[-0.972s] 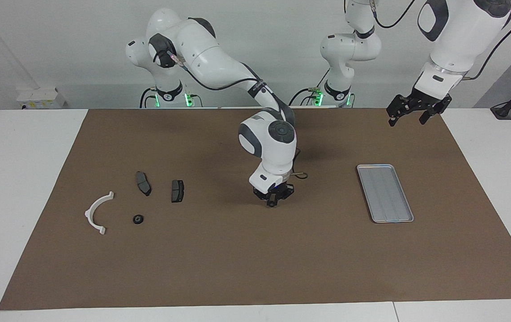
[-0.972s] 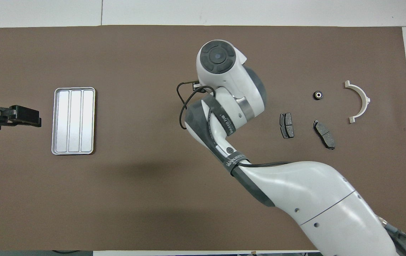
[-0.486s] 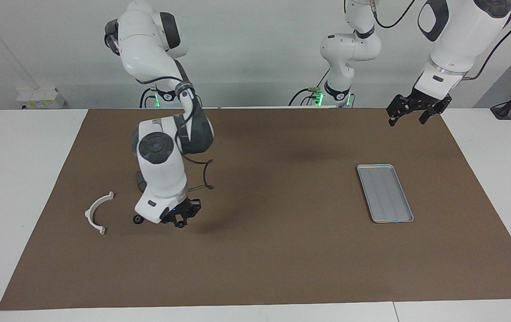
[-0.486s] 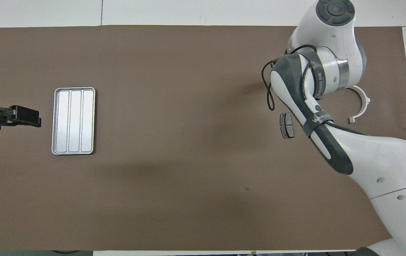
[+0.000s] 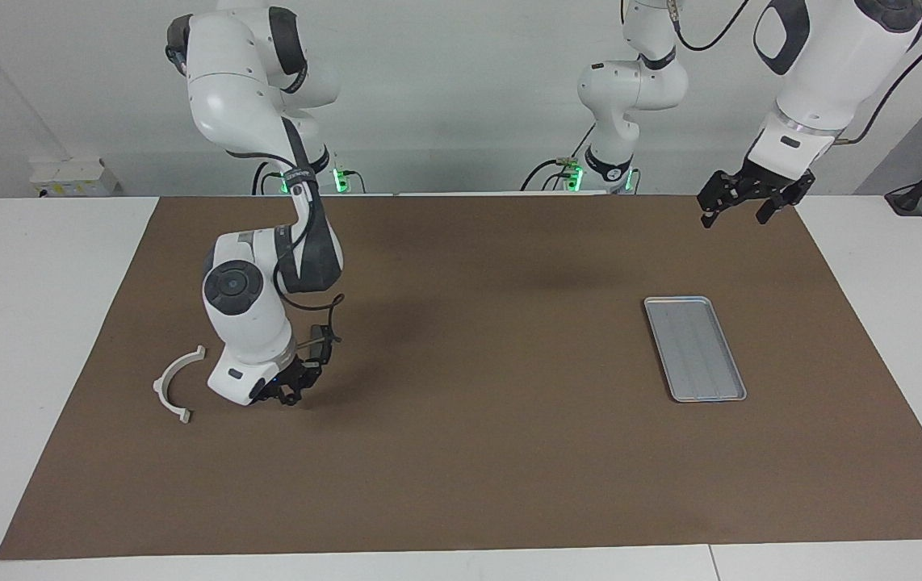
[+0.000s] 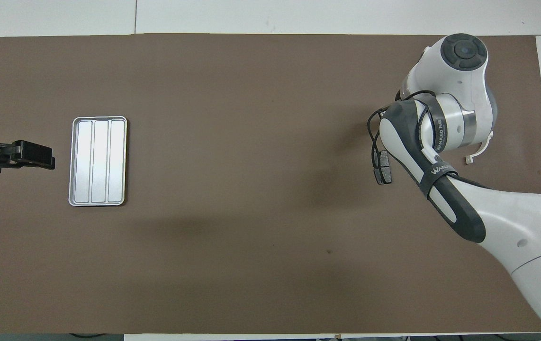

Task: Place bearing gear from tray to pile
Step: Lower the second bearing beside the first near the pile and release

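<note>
Evidently delivering, the right gripper (image 5: 290, 394), fingertips slightly apart, hangs low over the pile at nine o'clock on the mat (image 5: 461, 468) in the facing view, beside the white bracket (image 5: 173, 386) and a brake pad (image 6: 383, 166), its wrist hiding the bearing gear, while the tray (image 5: 695, 347) lies bare at three o'clock and the left gripper (image 5: 735, 211) waits spread above it at one o'clock.

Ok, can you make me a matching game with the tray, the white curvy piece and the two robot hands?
Things:
1. tray
2. white half-ring bracket
3. right gripper
4. left gripper

States:
A. low over the mat beside the bracket, fingers slightly apart
B. lying flat with nothing in it
C. hanging up high, fingers open, waiting
D. lying on the mat at the right arm's end

Pairs: 1-B, 2-D, 3-A, 4-C
</note>
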### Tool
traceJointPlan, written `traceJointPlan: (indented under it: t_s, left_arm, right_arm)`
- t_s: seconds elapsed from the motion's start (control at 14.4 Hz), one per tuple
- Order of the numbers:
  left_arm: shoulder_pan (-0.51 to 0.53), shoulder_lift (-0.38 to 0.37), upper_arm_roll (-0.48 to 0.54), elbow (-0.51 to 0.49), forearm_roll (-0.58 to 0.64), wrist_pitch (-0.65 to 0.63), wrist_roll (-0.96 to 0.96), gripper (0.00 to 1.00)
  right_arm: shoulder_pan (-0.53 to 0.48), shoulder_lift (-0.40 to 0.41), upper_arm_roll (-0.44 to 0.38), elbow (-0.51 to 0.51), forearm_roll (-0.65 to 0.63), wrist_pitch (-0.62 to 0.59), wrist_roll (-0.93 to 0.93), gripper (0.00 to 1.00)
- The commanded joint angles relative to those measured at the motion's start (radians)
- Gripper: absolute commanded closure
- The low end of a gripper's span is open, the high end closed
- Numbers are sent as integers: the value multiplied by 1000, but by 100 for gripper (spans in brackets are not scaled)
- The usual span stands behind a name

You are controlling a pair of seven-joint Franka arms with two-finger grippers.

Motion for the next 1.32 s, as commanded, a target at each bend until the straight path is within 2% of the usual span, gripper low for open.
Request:
traceJointPlan:
  t_s: [0.0, 0.21, 0.49, 0.56, 0.62, 0.69, 0.9, 1.25]
  left_arm:
    - [-4, -9, 4, -6, 11, -12, 8, 0]
    - [-4, -9, 4, -6, 11, -12, 6, 0]
    - [-4, -9, 4, -6, 11, -13, 6, 0]
    - [-4, -9, 4, -6, 11, -12, 8, 0]
    - [-4, -9, 4, -6, 11, -12, 6, 0]
    - [-4, -9, 4, -6, 11, -12, 6, 0]
    - [-4, -9, 4, -6, 11, -12, 6, 0]
    - [-4, -9, 4, -6, 11, -13, 6, 0]
  right_arm:
    - [-23, -79, 16, -151, 0, 72, -15, 100]
    - [-30, -104, 16, -248, 0, 155, -12, 100]
    - [-35, -107, 16, -277, 0, 177, -11, 100]
    - [-33, -107, 16, -270, 0, 177, -6, 84]
    - [-29, -107, 18, -256, 0, 160, 12, 11]
    - [-24, -115, 16, -245, 0, 146, 37, 0]
    - [-21, -124, 18, -181, 0, 85, 55, 0]
    - [-23, -161, 18, 11, 0, -64, 55, 0]
